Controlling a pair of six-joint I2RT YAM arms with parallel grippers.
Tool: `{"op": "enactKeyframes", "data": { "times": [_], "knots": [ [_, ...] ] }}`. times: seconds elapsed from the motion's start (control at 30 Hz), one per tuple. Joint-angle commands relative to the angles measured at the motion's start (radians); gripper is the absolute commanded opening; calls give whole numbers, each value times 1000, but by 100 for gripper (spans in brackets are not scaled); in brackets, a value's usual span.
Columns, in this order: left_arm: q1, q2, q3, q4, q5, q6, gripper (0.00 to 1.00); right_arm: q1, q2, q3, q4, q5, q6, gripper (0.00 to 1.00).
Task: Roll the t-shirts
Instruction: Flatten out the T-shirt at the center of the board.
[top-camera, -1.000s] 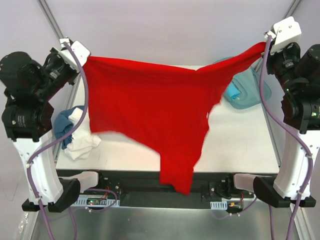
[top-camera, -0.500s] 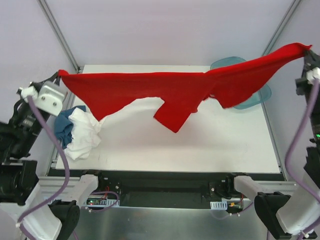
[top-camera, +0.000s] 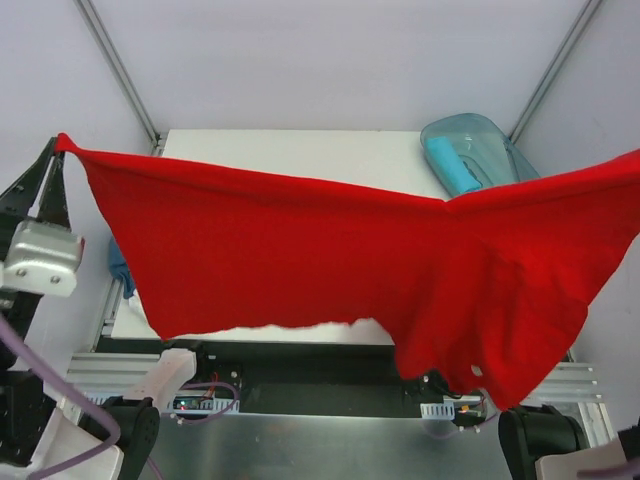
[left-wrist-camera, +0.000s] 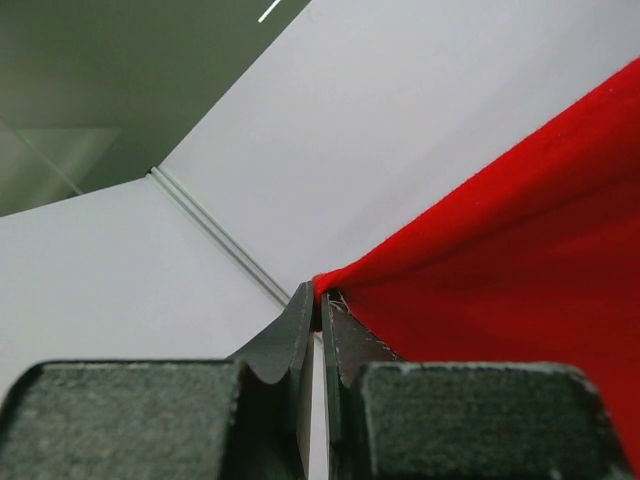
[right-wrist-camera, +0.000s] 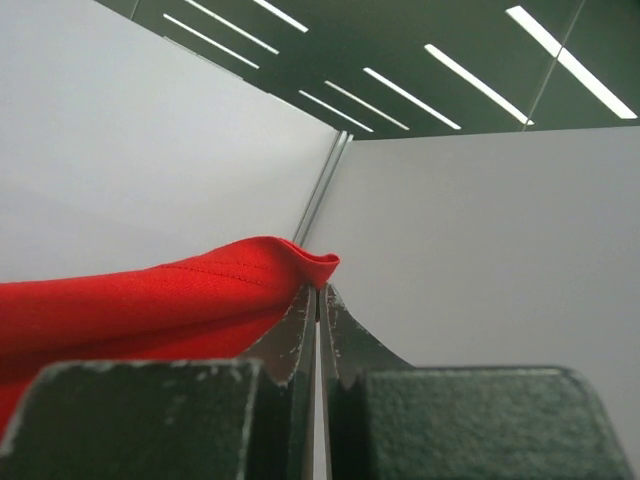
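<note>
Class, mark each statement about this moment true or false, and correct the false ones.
1. The red shirt hangs stretched in the air above the table. True.
2. The left gripper is open. False: it is shut on a corner of the red shirt.
3. The tub sits at the table's far right corner. True.
4. The right gripper holds a white shirt. False: it is shut on an edge of the red shirt.
</note>
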Motion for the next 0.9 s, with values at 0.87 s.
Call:
{"op": "enactKeyframes", "data": {
  "times": [0.87],
  "knots": [
    [-16,1003,-579,114,28,115,0,118,1154,-427,352,-163,-27,1]
  ]
}}
